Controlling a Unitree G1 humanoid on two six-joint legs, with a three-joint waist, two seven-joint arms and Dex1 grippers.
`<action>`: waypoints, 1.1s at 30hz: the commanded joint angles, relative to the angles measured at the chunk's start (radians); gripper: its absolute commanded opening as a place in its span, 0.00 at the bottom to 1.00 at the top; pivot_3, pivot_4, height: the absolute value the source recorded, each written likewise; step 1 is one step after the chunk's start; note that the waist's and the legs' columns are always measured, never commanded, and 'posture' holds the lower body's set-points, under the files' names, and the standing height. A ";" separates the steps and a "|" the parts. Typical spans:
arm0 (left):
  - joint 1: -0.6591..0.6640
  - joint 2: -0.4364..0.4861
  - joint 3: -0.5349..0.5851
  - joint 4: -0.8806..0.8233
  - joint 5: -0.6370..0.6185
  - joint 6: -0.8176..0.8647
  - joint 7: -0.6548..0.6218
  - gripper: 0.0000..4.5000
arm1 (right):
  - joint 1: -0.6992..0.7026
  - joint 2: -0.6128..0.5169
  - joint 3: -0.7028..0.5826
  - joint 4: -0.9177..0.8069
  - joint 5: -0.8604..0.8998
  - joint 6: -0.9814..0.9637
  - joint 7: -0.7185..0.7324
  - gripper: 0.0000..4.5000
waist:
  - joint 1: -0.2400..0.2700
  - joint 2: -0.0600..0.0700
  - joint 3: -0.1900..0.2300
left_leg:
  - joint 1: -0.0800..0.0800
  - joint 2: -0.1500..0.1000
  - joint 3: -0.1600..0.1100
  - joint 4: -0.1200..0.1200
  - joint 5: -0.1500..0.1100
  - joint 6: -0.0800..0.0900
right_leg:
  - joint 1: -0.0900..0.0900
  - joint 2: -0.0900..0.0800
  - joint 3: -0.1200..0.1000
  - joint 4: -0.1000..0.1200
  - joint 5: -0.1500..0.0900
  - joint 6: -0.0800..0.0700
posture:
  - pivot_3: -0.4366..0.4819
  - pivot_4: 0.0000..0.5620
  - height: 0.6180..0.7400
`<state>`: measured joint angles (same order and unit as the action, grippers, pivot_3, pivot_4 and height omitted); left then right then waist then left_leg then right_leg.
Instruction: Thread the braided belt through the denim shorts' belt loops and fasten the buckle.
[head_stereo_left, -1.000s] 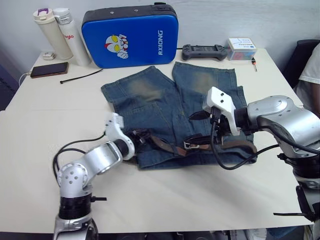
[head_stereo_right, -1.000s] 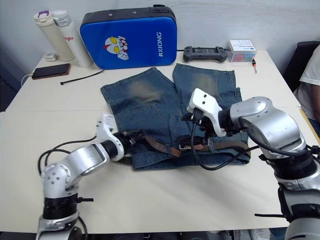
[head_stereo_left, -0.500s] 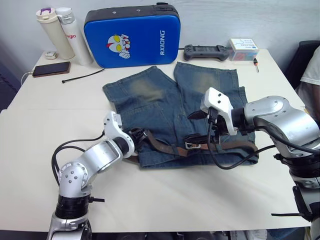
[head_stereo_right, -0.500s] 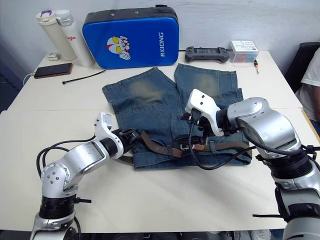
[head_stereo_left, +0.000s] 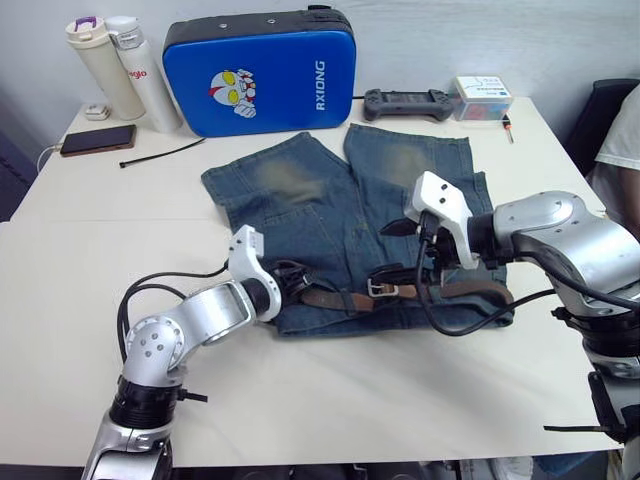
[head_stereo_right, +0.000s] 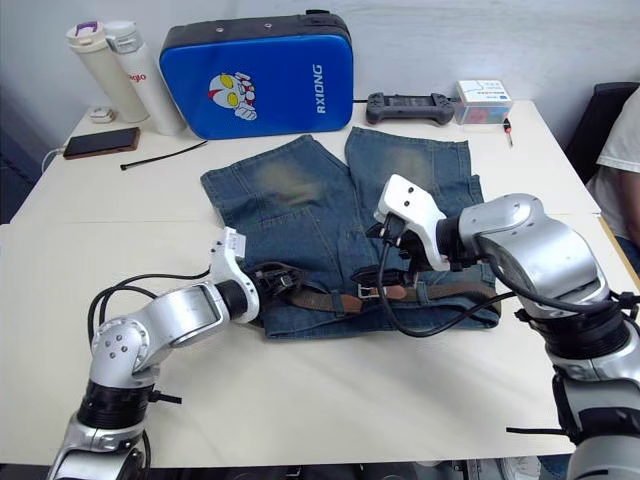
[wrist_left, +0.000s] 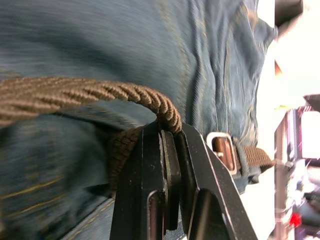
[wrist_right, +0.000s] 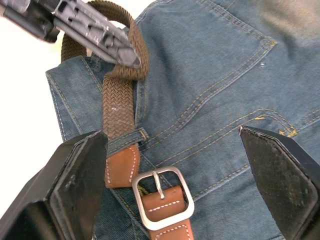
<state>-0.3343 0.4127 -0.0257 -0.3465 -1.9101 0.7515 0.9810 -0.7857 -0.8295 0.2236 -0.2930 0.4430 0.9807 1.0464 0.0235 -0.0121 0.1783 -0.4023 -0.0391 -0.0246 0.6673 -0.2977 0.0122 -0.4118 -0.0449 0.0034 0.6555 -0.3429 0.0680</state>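
Two hands on the job. We see the braided belt (wrist_right: 119, 114) lying along the waistband of the denim shorts (head_stereo_left: 330, 205) on the worktop (head_stereo_left: 80, 260), its tan tip under one belt loop (wrist_right: 131, 136) beside the buckle (wrist_right: 162, 197) (unfastened). Left hand (head_stereo_left: 283, 284) is clamped on the belt's bend; right hand (wrist_right: 170, 175) hovers spread wide over the buckle. Buckling remains.

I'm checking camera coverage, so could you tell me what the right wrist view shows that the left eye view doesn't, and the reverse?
Right wrist view alone: the buckle's prong and the white stitching on the tan tip, which has passed a belt loop.

Left eye view alone: the blue case, bottles, phone and controller.

Both: the braided belt, buckle, denim shorts and left gripper shut on the belt.
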 joint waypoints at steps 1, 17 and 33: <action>0.089 -0.045 0.013 -0.126 -0.062 -0.070 0.080 0.00 | 0.001 -0.012 -0.042 -0.040 0.015 -0.004 -0.009 1.00 | 0.000 0.000 0.000 | 0.000 0.000 0.000 0.000 0.000 0.000 | 0.000 0.000 0.000 0.000 0.000 0.000 | 0.48 0.27 1.00; 0.039 -0.108 -0.051 -0.096 -0.049 -0.096 0.052 0.00 | -0.022 0.015 -0.018 -0.035 0.004 -0.001 -0.034 1.00 | 0.002 0.000 0.000 | 0.000 -0.001 0.001 0.001 0.000 0.001 | 0.001 0.000 0.000 0.001 0.000 0.000 | 0.48 0.27 1.00; 0.001 0.114 -0.022 -0.079 -0.062 0.148 -0.226 0.32 | 0.036 -0.082 -0.046 -0.082 0.025 -0.003 -0.009 1.00 | -0.001 0.000 0.000 | 0.000 0.000 0.001 0.000 0.000 0.000 | 0.000 0.000 0.001 0.001 0.000 0.000 | 0.48 0.27 1.00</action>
<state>-0.3236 0.4911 -0.0735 -0.3989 -1.9590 0.8635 0.8148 -0.7492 -0.8940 0.2180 -0.3430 0.4539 0.9879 1.0269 0.0228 -0.0121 0.1783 -0.4019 -0.0394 -0.0241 0.6675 -0.2975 0.0127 -0.4114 -0.0448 0.0040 0.6561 -0.3429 0.0678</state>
